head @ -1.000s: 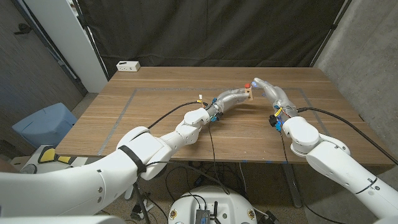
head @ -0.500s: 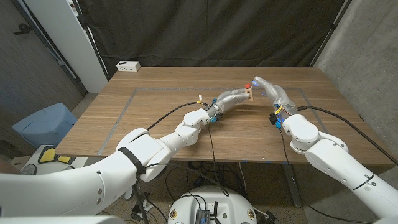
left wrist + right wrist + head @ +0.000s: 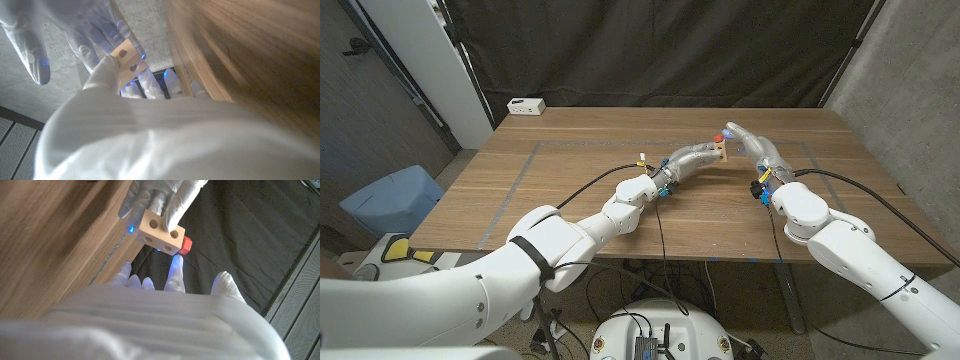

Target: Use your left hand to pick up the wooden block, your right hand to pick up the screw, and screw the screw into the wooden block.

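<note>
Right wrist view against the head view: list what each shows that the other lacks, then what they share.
Right wrist view alone: the round holes in the wooden block and the left hand's fingers gripping it from above. Head view alone: both arms across the table, a white box at its far corner, and a blue bin beside it. Shared: the block held off the table, and the red screw at its side by the right hand.

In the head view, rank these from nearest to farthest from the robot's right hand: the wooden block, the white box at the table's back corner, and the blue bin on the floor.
1. The wooden block: right beside the right hand, held up by the left hand.
2. The white box: far-left corner of the table.
3. The blue bin: on the floor, off the table's left edge.
</note>
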`<state>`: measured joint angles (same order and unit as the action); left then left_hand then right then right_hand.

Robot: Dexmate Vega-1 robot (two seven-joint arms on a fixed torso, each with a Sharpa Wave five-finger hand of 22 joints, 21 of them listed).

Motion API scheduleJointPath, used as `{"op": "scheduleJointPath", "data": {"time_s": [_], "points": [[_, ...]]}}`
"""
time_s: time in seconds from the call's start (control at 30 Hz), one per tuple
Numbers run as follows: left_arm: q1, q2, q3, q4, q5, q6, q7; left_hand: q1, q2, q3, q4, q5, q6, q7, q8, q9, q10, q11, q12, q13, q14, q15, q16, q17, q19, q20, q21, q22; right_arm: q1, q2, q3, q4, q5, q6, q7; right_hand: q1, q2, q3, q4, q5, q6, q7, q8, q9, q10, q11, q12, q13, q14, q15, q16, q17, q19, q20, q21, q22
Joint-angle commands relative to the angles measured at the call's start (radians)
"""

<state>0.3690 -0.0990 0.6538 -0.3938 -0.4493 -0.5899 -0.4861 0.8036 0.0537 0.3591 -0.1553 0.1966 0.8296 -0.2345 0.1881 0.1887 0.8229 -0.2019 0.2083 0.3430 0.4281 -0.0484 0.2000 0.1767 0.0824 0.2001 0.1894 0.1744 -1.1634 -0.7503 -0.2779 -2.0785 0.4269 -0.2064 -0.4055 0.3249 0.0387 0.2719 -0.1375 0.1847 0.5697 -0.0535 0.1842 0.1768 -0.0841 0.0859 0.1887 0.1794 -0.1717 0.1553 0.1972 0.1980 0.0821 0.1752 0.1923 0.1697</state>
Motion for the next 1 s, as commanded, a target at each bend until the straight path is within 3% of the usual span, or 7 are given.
{"op": "scheduleJointPath", "data": {"time_s": [0.03,0.37,1.0], "points": [[-0.012,-0.007,0.001,0.014,0.003,0.021,0.007,0.002,0.009,0.004,0.004,0.004,0.028,0.012,0.008,0.004,0.003,0.001,0.008,0.000,0.004,-0.028,0.002,0.003,-0.001,0.005,0.007,0.004,0.027,0.000,-0.022,0.013,0.001,-0.002,0.017,-0.015,-0.001,-0.004,0.001,-0.003,-0.003,0.002,-0.002,0.000,-0.005,0.001,0.000,0.001,-0.012,0.007,0.005,0.001,-0.001,0.005,-0.003,0.002],[-0.016,-0.007,-0.003,0.019,0.000,0.033,0.009,0.000,0.010,0.005,0.005,0.005,0.026,0.012,0.007,0.004,0.004,0.003,0.008,0.002,0.002,-0.029,0.002,0.004,-0.001,0.005,0.007,0.004,0.058,0.006,-0.045,0.028,0.002,-0.012,0.030,-0.027,-0.001,-0.009,0.007,-0.006,0.002,0.003,0.000,0.000,-0.005,0.001,0.000,0.001,-0.013,0.006,0.006,0.003,-0.004,0.006,-0.004,0.002],[-0.033,-0.009,-0.003,0.030,0.002,0.079,0.023,-0.002,0.011,0.007,0.005,0.005,0.024,0.012,0.006,0.004,0.004,0.003,0.008,0.001,0.004,-0.028,0.002,0.004,-0.001,0.006,0.007,0.004,0.063,0.005,-0.053,0.025,0.005,-0.028,0.017,-0.044,0.001,-0.015,0.015,-0.009,0.006,0.004,0.000,0.001,-0.004,0.002,0.001,0.001,-0.014,0.005,0.007,0.005,-0.006,0.006,-0.004,0.002]]}}
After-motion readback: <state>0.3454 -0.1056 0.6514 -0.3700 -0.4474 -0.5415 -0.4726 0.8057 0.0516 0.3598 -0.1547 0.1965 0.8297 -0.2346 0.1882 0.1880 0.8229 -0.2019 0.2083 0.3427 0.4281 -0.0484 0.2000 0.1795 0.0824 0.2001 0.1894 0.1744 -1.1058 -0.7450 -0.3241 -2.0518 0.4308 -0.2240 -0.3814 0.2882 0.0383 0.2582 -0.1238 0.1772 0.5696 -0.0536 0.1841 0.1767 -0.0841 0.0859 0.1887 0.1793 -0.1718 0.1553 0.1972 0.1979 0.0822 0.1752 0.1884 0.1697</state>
